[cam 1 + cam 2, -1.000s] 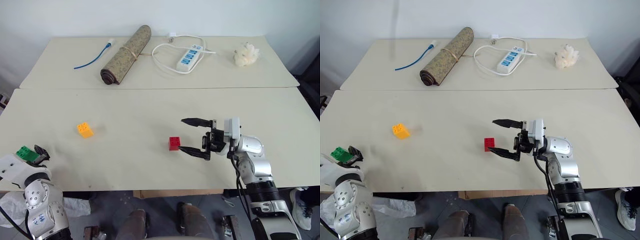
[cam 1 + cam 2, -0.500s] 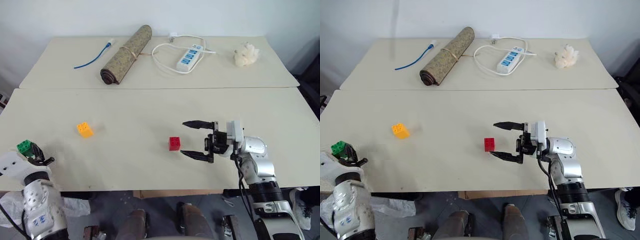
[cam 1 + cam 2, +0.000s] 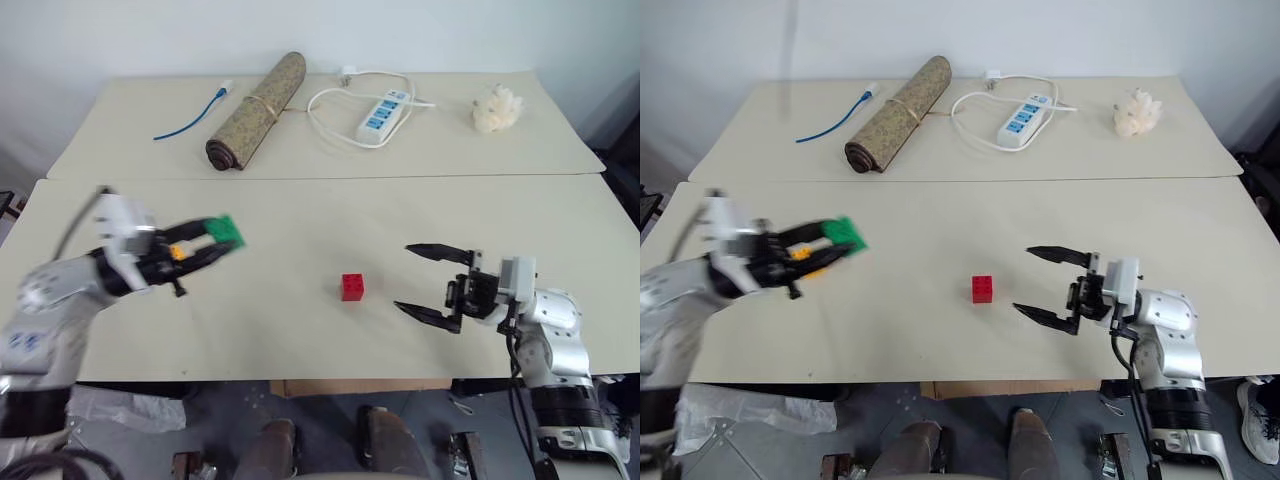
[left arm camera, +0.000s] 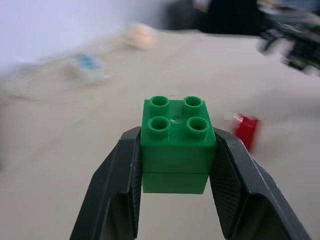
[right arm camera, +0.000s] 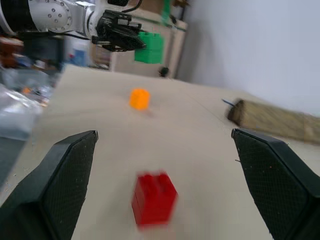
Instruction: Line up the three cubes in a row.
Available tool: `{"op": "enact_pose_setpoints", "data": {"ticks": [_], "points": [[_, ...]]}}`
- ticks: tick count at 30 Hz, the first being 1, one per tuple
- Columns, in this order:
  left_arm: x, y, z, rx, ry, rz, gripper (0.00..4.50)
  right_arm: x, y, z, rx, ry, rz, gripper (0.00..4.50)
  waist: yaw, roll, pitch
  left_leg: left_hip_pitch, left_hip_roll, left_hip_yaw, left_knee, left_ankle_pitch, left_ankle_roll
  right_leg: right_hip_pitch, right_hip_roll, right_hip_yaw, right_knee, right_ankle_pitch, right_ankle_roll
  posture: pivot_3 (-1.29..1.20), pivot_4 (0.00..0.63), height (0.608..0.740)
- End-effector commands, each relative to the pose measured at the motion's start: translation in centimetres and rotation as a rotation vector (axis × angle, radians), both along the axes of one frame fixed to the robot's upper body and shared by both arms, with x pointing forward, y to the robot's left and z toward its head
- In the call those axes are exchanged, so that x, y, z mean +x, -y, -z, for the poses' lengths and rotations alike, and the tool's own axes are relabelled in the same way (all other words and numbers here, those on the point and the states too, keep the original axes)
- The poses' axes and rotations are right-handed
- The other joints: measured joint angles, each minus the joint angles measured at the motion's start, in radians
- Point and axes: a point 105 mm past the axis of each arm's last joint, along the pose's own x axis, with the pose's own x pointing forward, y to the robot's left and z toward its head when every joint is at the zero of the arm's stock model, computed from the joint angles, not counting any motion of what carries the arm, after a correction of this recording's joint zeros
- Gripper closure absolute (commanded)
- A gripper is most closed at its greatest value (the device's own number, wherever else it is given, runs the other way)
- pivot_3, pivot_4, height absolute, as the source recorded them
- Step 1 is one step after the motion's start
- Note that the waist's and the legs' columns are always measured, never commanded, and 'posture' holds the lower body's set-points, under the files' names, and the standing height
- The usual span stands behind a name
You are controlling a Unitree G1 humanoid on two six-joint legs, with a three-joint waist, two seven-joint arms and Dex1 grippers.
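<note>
The green cube (image 4: 175, 145) is clamped studs-up between the two black fingers of the left pincer (image 3: 205, 245), carried in the air above the counter (image 3: 300, 220), over its left part; the yellow-orange cube (image 5: 139, 98) sits on the counter just below and behind those fingers, partly hidden by them in the head views; the red cube (image 3: 352, 287) rests alone near the counter's middle, well apart from both; the right pincer (image 3: 432, 283) hangs just beside the red cube on its right, jaws wide apart and holding nothing.

The step in hand looks to be carrying green to a place in the row; done well, it would come down level, studs up, on the line running through red and yellow-orange, close enough to read as a row yet without nudging either; the grip seems square on two opposite faces, so a straight lowering and a clean opening should leave it seated; the right pincer is best kept clear of red.

A second ago the left pincer sat at the counter's near-left edge with green between fingers not yet closed; it has since shut on green and swung inward; the right pincer has drawn away from red, still wide; red and yellow-orange have not moved.
</note>
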Motion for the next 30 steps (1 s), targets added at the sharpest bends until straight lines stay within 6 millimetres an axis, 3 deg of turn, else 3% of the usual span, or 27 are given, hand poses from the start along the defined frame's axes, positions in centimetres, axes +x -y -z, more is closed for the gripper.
{"op": "enact_pose_setpoints", "data": {"ticks": [1, 5, 8, 20, 21, 28, 30], "points": [[1.0, 2.2, 4.0, 0.211, -0.051, 0.216, 3.03, 0.3, 0.9, -1.1, -0.001, 0.077, 0.066, 0.0, -0.007, 0.0, 0.0, 0.0, 0.0, 0.002, 0.0, 0.0, 0.0, 0.0, 0.001, 0.0, 0.0, 0.0, 0.0, 0.0, 0.15, 0.74], [3.9, 3.7, 5.9, 0.293, -0.027, 0.269, 3.03, 0.1, 1.4, -1.3, -0.005, 0.088, 0.103, 0.0, -0.006, -0.002, 0.001, -0.001, 0.002, 0.003, 0.001, 0.0, -0.002, -0.001, 0.006, 0.0, -0.001, 0.0, 0.001, 0.0, 0.15, 0.74], [4.8, 4.9, 6.4, 0.305, -0.016, 0.311, 3.03, -0.6, 2.1, -1.1, -0.02, 0.066, 0.126, 0.0, 0.004, -0.003, 0.002, -0.002, 0.005, 0.003, 0.002, 0.0, -0.002, -0.002, 0.006, 0.0, 0.0, 0.0, 0.001, 0.0, 0.15, 0.74], [3.9, 6.3, 7.1, 0.225, -0.012, 0.402, 3.03, -1.4, 2.3, -1.0, -0.035, 0.027, 0.157, 0.0, 0.014, -0.004, 0.002, -0.002, 0.005, 0.003, 0.003, 0.0, -0.001, -0.001, 0.005, 0.001, -0.001, 0.001, 0.003, 0.0, 0.15, 0.74], [3.9, 6.3, 7.1, 0.225, -0.01, 0.401, 2.29, -1.4, 2.2, -1.1, -0.034, 0.027, 0.152, 0.0, 0.015, -0.004, 0.002, -0.002, 0.005, 0.003, 0.003, 0.0, -0.001, -0.001, 0.005, 0.001, -0.001, 0.001, 0.003, 0.0, 0.15, 0.74], [3.6, 6.0, 7.8, 0.237, -0.034, 0.393, 0.24, -1.0, 1.6, -1.0, -0.029, 0.021, 0.124, 0.0, 0.02, -0.004, 0.002, -0.002, 0.005, 0.003, 0.003, 0.0, -0.001, -0.001, 0.005, 0.001, 0.0, 0.001, 0.003, 0.0, 0.15, 0.74], [3.7, 5.9, 8.0, 0.241, -0.039, 0.385, 0.04, -1.0, 1.6, -0.8, -0.029, 0.015, 0.116, 0.0, 0.021, -0.004, 0.002, -0.002, 0.005, 0.003, 0.003, 0.0, -0.001, -0.001, 0.005, 0.001, 0.0, 0.001, 0.003, 0.0, 0.15, 0.74]]}}
